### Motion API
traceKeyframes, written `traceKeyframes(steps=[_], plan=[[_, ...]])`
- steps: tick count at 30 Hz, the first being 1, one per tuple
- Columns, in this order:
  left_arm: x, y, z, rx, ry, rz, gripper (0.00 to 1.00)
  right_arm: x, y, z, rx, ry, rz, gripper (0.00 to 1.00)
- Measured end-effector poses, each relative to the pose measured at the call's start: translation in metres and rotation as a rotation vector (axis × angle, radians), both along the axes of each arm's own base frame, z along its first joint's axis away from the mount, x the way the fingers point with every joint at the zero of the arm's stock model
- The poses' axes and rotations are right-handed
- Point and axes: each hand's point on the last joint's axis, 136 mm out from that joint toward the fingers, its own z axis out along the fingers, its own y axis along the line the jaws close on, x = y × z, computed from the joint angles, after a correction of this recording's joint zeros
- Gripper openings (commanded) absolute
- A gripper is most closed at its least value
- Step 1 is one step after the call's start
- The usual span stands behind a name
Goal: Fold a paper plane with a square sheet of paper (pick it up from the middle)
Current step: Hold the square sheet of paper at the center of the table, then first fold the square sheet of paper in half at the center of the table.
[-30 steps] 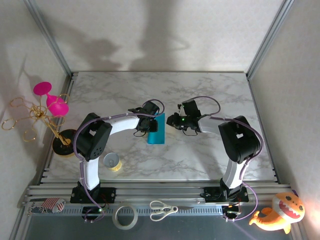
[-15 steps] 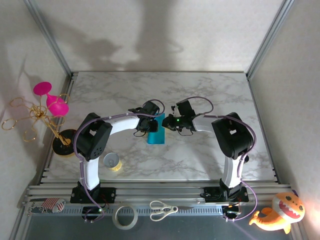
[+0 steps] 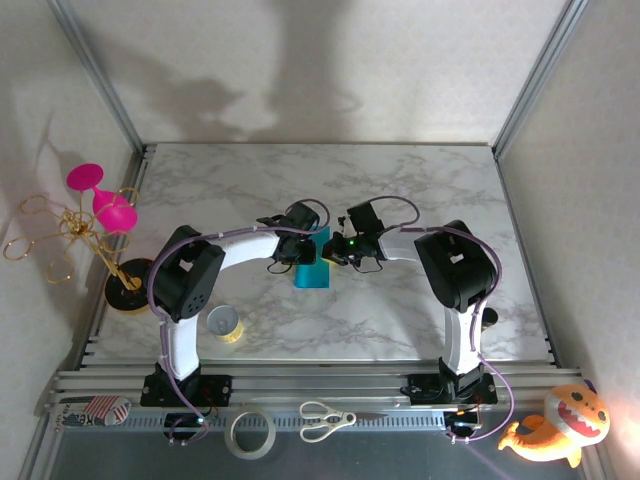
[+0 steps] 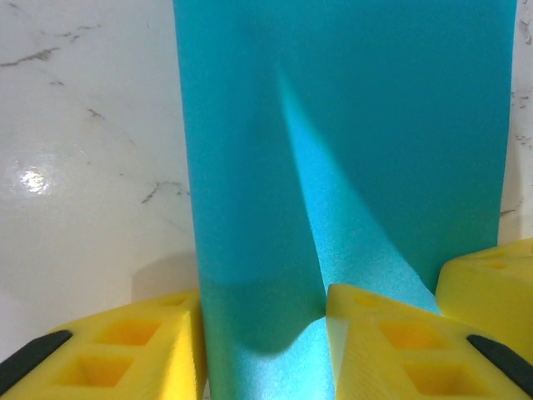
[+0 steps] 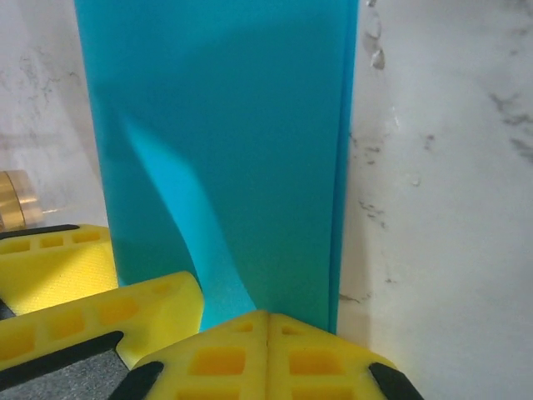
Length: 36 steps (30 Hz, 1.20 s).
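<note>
Tape roll (image 3: 225, 323) sits near the front-left of the worktop (image 3: 430, 190), well apart from the action and not part of this step. Left gripper (image 4: 265, 312) comes in from the left, jaws spread partway. The sheet of paper (image 3: 312, 262) runs across the gap between its fingers and on past the right-hand one, so nothing is pinched there. Going by the finger shadows on the blue, the tips sit on or just over the sheet, probably to pin it flat while the other side is worked; actual contact can't be told. The sheet lies about mid-worktop, a touch left of centre, far from every edge, long side running front to back. It shows as a narrow rectangle with a double layer along its right edge in the right wrist view, so it looks folded in half already. A paler strip of light slants across the top layer toward the grippers. Right gripper (image 5: 266, 321) meets it from the right, fingers pressed together tip to tip, with the strip of light ending at their seam — looks like a pinch on the top layer, likely to lift or drag it over for the next crease. The two grippers are just beside each other, over the sheet's rear half.
</note>
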Motion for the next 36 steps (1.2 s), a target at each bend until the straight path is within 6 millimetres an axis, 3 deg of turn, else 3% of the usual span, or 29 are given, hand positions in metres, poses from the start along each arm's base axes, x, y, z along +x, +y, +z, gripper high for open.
traceKeyframes(steps=[11,14,18,20,23,25,29,36], plan=[[0.001,-0.002,0.006,0.006,0.006,-0.001,0.43,0.001,-0.002,-0.004,-0.040,0.005,0.015,0.03],[0.010,0.005,0.014,0.034,-0.019,0.027,0.42,0.000,-0.002,-0.005,-0.044,0.002,0.020,0.02],[0.024,0.016,0.040,0.028,-0.088,0.088,0.37,0.000,-0.002,-0.005,-0.050,-0.002,0.029,0.02],[0.030,0.016,0.064,-0.023,-0.143,0.110,0.35,0.001,-0.002,-0.005,-0.054,-0.001,0.033,0.01],[0.033,0.001,0.092,-0.152,-0.188,0.105,0.27,0.001,-0.002,-0.006,-0.063,0.002,0.038,0.01],[0.032,-0.013,0.098,-0.233,-0.181,0.082,0.24,0.001,-0.002,-0.006,-0.067,0.003,0.044,0.01],[0.023,-0.030,0.077,-0.308,-0.093,0.046,0.18,0.002,-0.002,-0.006,-0.071,0.002,0.052,0.01],[0.009,-0.036,0.034,-0.299,0.038,0.028,0.13,0.002,-0.001,-0.006,-0.078,0.011,0.052,0.00]])
